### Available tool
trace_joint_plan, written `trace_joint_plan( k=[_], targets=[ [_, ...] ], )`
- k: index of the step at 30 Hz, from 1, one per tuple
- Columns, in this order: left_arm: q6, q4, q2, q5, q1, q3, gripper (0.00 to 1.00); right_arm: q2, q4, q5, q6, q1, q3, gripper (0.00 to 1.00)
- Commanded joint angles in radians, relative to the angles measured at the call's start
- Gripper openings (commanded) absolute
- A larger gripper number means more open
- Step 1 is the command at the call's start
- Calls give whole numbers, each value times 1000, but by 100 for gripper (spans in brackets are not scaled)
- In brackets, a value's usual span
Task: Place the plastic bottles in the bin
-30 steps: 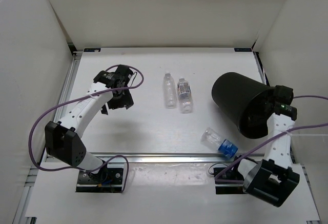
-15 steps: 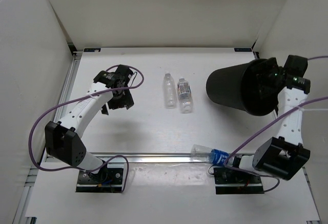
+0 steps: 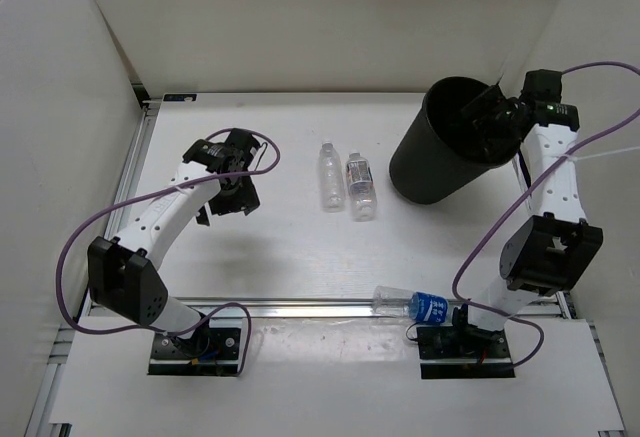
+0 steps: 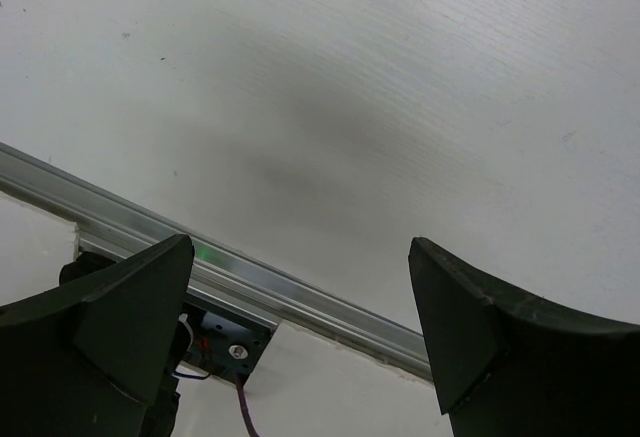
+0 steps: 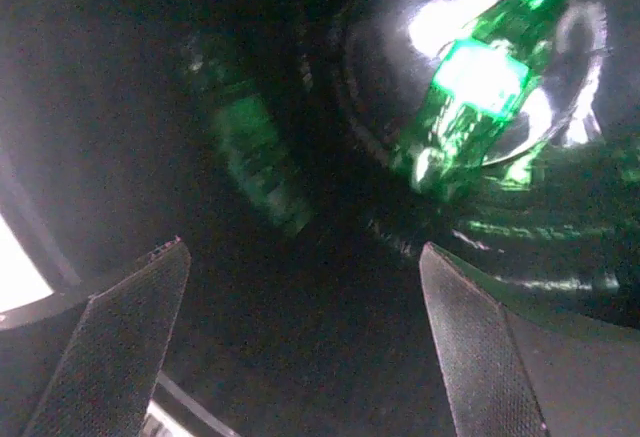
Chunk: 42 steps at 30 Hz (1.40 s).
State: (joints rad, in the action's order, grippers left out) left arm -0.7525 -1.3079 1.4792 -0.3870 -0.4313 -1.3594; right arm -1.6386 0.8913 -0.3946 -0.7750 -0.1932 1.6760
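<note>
The black bin (image 3: 430,162) stands tilted at the far right, its mouth toward my right gripper (image 3: 490,117). That gripper is open, its fingers spread at the bin's rim. The right wrist view looks into the dark bin (image 5: 300,207), where the green bottle (image 5: 480,77) lies on the bottom, beyond my right gripper (image 5: 300,347). Two clear bottles (image 3: 329,174) (image 3: 361,185) lie side by side mid-table. The blue-labelled bottle (image 3: 415,304) lies on the near rail. My left gripper (image 3: 232,197) is open and empty above the table's left part, shown also in the left wrist view (image 4: 300,337).
An aluminium rail (image 3: 300,309) runs along the table's near edge and shows in the left wrist view (image 4: 300,302). White walls close in the left, back and right sides. Purple cables loop from both arms.
The bin has risen from lying on its side to a tilted stand, moving toward the back with my right gripper. The blue-labelled bottle rolled onto the near rail. The left arm has not moved.
</note>
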Motion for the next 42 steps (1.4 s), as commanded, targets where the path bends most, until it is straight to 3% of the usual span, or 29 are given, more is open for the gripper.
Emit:
trace_joint_plan(
  k=[1, 10, 16, 21, 25, 29, 36, 37, 42],
  targets=[
    [-8, -4, -46, -44, 2, 16, 100, 0, -21, -16, 16, 18, 73, 100],
    [1, 16, -56, -44, 2, 25, 100, 9, 1, -6, 167, 49, 375, 100],
    [1, 25, -65, -35, 2, 34, 100, 164, 55, -36, 403, 135, 389, 100],
    [-21, 15, -74, -35, 2, 34, 100, 350, 150, 9, 647, 400, 220, 100],
    [-21, 15, -83, -35, 2, 45, 100, 494, 159, 53, 698, 660, 53, 100],
    [-21, 15, -114, -24, 2, 68, 100, 604, 190, 98, 688, 854, -99, 100],
    [-21, 36, -152, 33, 2, 137, 100, 614, 212, 296, 625, 1203, -414, 100],
    [-21, 36, -152, 42, 2, 137, 100, 614, 198, 392, 600, 1231, -452, 100],
    [-30, 45, -183, 51, 2, 155, 100, 623, 83, 583, 586, 1308, -616, 100]
  ],
)
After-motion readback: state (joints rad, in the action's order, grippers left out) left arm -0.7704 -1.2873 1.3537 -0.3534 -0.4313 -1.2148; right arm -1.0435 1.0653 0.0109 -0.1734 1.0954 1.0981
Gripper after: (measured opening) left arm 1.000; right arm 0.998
